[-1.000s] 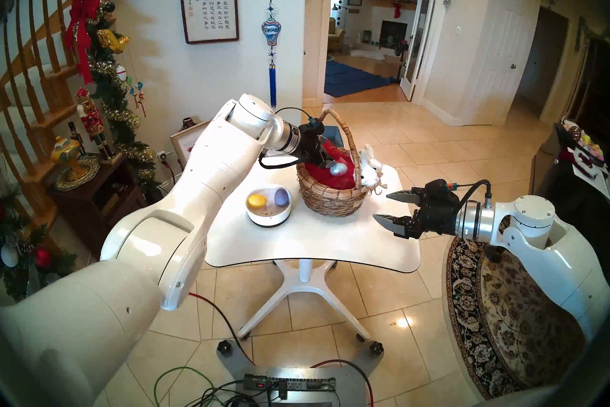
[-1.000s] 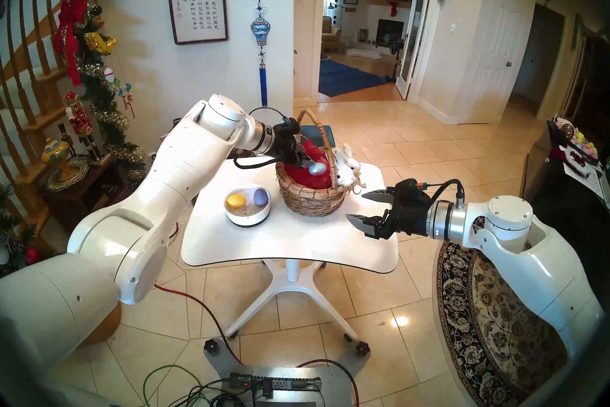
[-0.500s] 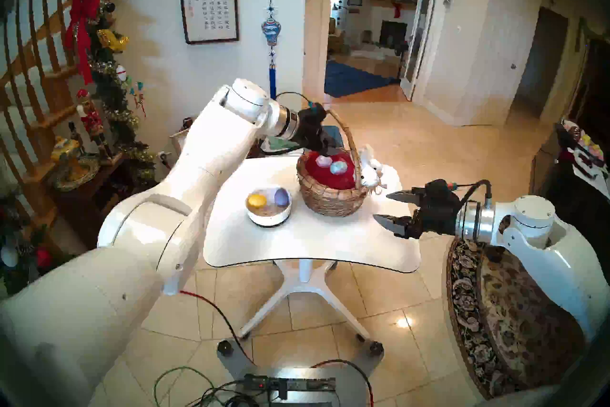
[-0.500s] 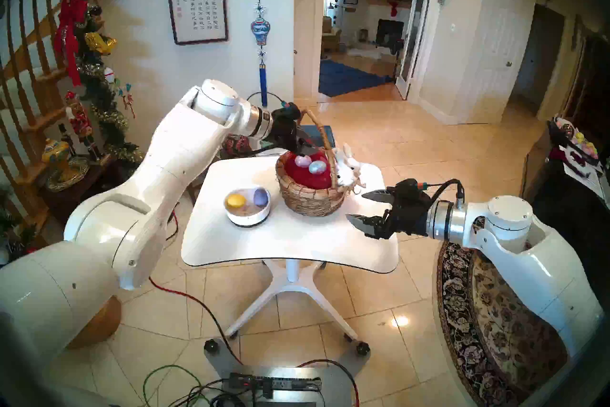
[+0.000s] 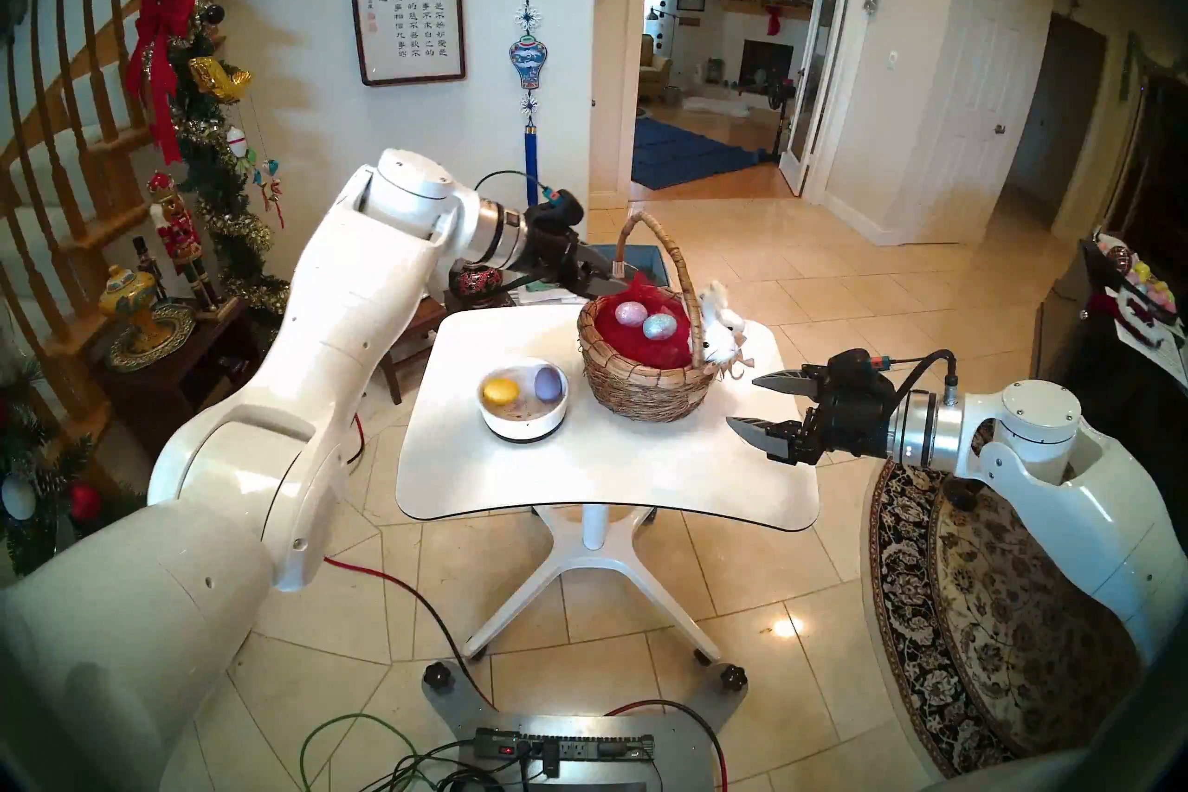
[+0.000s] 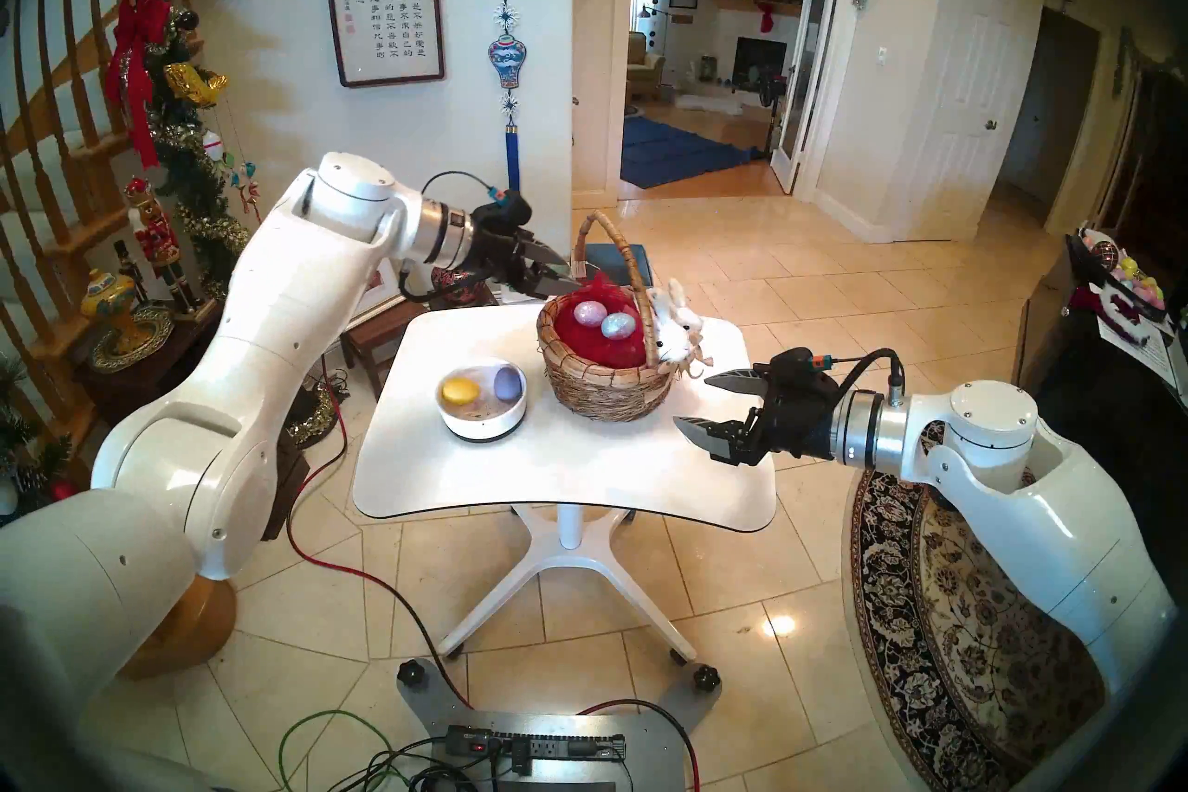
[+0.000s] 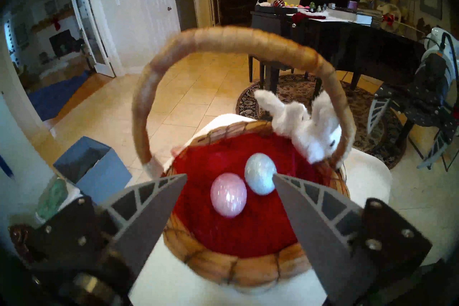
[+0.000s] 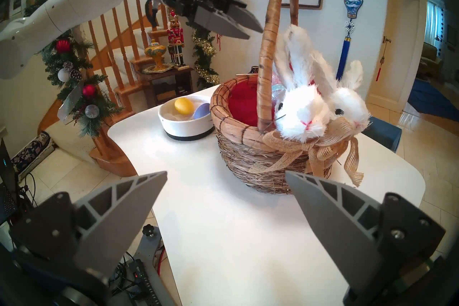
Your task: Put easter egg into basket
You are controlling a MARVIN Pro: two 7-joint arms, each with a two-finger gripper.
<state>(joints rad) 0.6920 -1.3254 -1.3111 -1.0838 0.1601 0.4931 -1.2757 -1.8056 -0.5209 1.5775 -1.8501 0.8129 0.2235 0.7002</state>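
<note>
left gripper (image 7: 229,175) parted, empty, above basket (image 7: 223,270).

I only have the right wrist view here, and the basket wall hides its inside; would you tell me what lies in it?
Observer: Two eggs lie on the red lining, a pink egg and a silver-blue egg, close together.
Operator: Thank you. Is the left gripper holding anything?
Observer: No. In its wrist view the left gripper is open and empty, above the basket rim.
Operator: How much of the purple egg in the white bowl shows from above?
Observer: From the head, the whole purple egg shows beside the yellow egg in the white bowl.
</note>
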